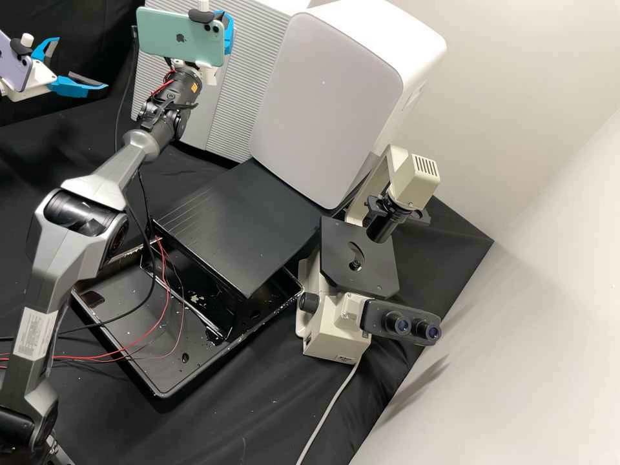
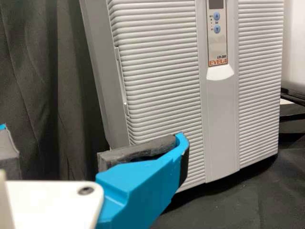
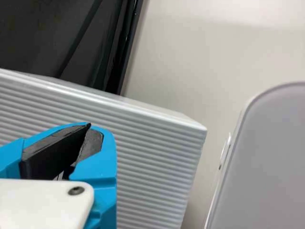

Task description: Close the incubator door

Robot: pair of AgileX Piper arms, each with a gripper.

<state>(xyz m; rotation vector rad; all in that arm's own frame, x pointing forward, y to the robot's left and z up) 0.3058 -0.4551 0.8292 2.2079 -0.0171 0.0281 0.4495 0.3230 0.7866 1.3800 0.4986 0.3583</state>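
"So, at which step now?"

"At the last one, probably: confirming the close. Look ahead of the left gripper [image 1: 81, 62], past its fingertips, for the door [image 2: 162, 71]. Looks flush, or nearly so, with the incubator [image 2: 97, 62]. Impossible to judge the catch."

"And in that left grip?"

"Nothing, with a wide gap from finger to finger."

"What about the right gripper [image 3: 93, 129]?"

"Drawn narrow, tips together or almost, without any load. Near the ribs of the door; no telling about contact."

"And off to its side?"

"The white unit [image 1: 323, 97], apart from the tips, with the microscope [image 1: 336, 336] farther off."

"Next move, then?"

"Perhaps a light push from the right gripper, square to the door and near its free edge, to settle any last gap. With a good seat already, just a clean retreat."

"Any risk?"

"Pushing too hard or at a slant: could rock the incubator, or slide the fingertips across the ribs. Better to press slowly, then back straight off."
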